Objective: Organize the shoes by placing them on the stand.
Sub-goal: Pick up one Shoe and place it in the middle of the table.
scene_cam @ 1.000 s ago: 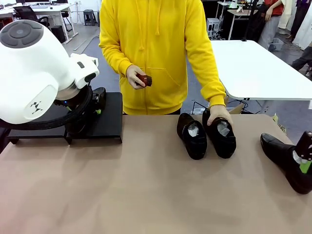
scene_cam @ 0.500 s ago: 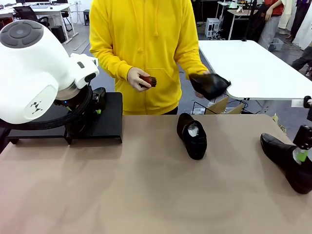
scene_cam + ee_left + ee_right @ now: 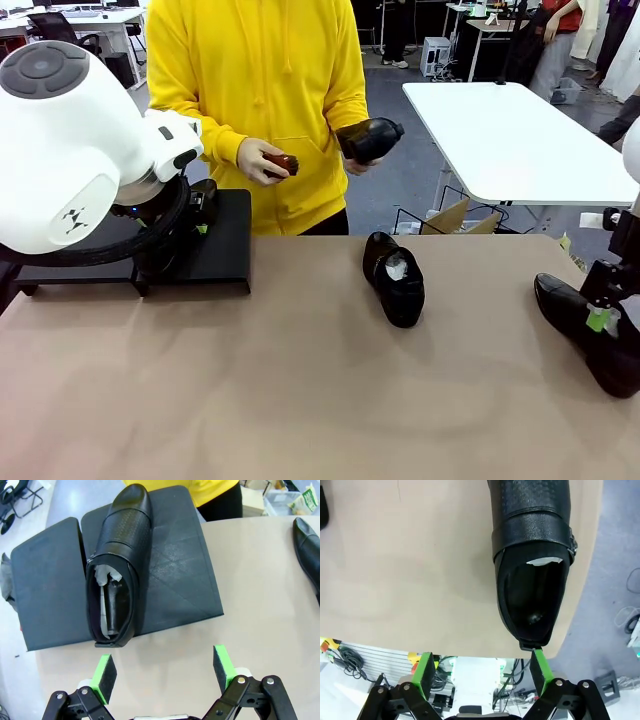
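One black shoe (image 3: pixel 117 575) stuffed with white paper lies lengthwise on the matte-black stand (image 3: pixel 172 575), just ahead of my open left gripper (image 3: pixel 164 672), which holds nothing. The stand (image 3: pixel 222 245) sits at the table's far left behind my left arm. A second shoe (image 3: pixel 395 278) lies mid-table. A third shoe (image 3: pixel 590 330) lies at the right edge; in the right wrist view this shoe (image 3: pixel 532 555) has its heel just in front of my open right gripper (image 3: pixel 482 671). The person in a yellow hoodie holds another shoe (image 3: pixel 370 138) in the air with one hand.
The person's other hand holds a small brown brush (image 3: pixel 280 163). My bulky white left arm (image 3: pixel 70 150) blocks much of the stand in the front view. A white table (image 3: pixel 520 140) stands behind at the right, with a cardboard box (image 3: pixel 450 215) below it.
The person has lifted one shoe off the table, carried it up and to the left, and stepped left. My right gripper has lowered toward the right-hand shoe. The left arm has not moved.
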Robot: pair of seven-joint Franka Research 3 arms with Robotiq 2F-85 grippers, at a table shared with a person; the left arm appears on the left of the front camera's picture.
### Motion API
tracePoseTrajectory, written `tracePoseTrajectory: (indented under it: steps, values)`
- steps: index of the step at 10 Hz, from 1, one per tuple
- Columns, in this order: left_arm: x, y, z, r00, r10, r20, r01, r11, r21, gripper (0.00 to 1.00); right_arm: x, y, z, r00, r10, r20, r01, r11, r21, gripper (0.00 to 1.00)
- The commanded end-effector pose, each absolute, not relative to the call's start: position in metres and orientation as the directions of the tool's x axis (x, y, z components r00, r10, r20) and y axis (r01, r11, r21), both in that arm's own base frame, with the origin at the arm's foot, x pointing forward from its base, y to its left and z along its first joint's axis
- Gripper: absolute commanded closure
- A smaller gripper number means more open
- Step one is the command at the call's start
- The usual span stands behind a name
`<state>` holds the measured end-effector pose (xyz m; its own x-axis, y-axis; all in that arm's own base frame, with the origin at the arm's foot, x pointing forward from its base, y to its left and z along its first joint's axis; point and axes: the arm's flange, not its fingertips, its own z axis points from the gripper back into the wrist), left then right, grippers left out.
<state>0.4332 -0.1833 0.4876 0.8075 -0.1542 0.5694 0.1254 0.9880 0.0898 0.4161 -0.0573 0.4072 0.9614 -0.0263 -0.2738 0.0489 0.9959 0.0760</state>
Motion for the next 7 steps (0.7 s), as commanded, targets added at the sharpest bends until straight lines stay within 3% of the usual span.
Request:
tracePoseTrajectory:
  steps: [1,7]
  values:
    - [0.435,-0.185,0.488,0.804,-0.144,0.577,0.105,0.989,0.101,0.0,0.417,-0.041,0.397,0.966,-0.079,-0.245,0.091,0.995,0.035,0.0]
    - [0.435,-0.185,0.488,0.804,-0.144,0.577,0.105,0.989,0.101,0.0,0.401,-0.014,0.375,0.971,-0.23,-0.066,0.235,0.969,0.073,0.0]
